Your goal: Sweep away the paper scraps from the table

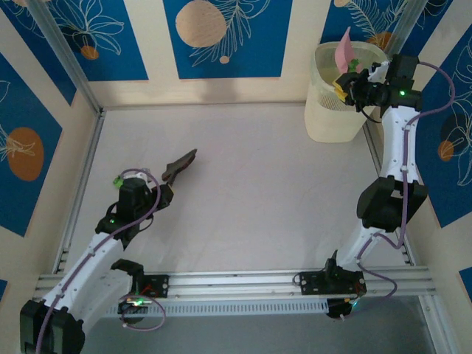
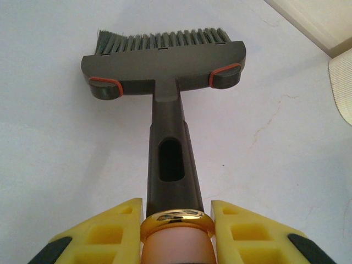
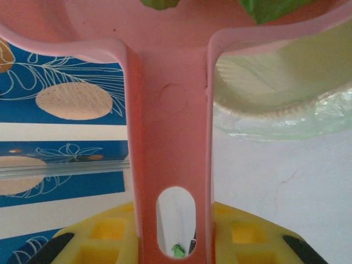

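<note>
1. My left gripper (image 2: 177, 234) is clenched on the thin handle of the dark brush (image 2: 165, 60), with a yellow pad (image 2: 110, 236) pressed against each side.
2. The brush head points away from me over the table (image 1: 258, 184), near its left edge. I cannot tell whether the bristles touch the surface.
3. My right gripper (image 3: 171, 236) is clamped on the handle of the pink dustpan (image 3: 168, 110).
4. The dustpan is tipped up steeply over the pale waste bin (image 1: 328, 110), which stands in the table's far right corner.
5. Green paper scraps (image 3: 269, 6) sit in the pan, close to where the handle joins it.
</note>
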Robot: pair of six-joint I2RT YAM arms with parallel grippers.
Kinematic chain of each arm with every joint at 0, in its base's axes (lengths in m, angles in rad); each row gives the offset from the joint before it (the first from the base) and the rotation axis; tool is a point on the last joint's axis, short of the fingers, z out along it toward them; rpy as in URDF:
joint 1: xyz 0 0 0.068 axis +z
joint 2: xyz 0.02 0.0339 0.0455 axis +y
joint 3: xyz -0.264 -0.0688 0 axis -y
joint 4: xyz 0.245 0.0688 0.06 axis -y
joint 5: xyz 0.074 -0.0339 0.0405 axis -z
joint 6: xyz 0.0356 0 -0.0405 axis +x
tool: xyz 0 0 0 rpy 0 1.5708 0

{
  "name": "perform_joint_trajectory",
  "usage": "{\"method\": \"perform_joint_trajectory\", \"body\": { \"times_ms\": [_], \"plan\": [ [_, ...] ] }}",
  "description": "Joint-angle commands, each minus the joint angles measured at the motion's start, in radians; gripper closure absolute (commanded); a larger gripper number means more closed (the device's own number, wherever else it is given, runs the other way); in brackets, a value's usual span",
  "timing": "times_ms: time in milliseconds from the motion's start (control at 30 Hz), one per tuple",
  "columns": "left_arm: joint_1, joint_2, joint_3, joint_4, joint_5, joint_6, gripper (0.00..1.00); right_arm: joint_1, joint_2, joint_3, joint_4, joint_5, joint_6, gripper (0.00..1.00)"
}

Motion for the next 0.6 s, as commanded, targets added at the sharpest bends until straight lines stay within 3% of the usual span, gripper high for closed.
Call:
{"method": "perform_joint_trajectory", "body": {
  "times_ms": [0, 233, 567],
  "plan": [
    [-0.006, 0.006, -0.005, 0.041, 0.018, 0.007, 1.00, -0.018, -0.007, -0.033, 0.120, -0.105, 0.114, 1.00],
    [-0.007, 0.017, -0.006, 0.047, 0.022, 0.008, 1.00, -0.040, -0.013, -0.107, 0.295, -0.195, 0.296, 1.00],
    [-0.006, 0.023, -0.005, 0.050, 0.022, 0.010, 1.00, -0.049, -0.008, -0.174, 0.494, -0.212, 0.534, 1.00]
  ]
}}
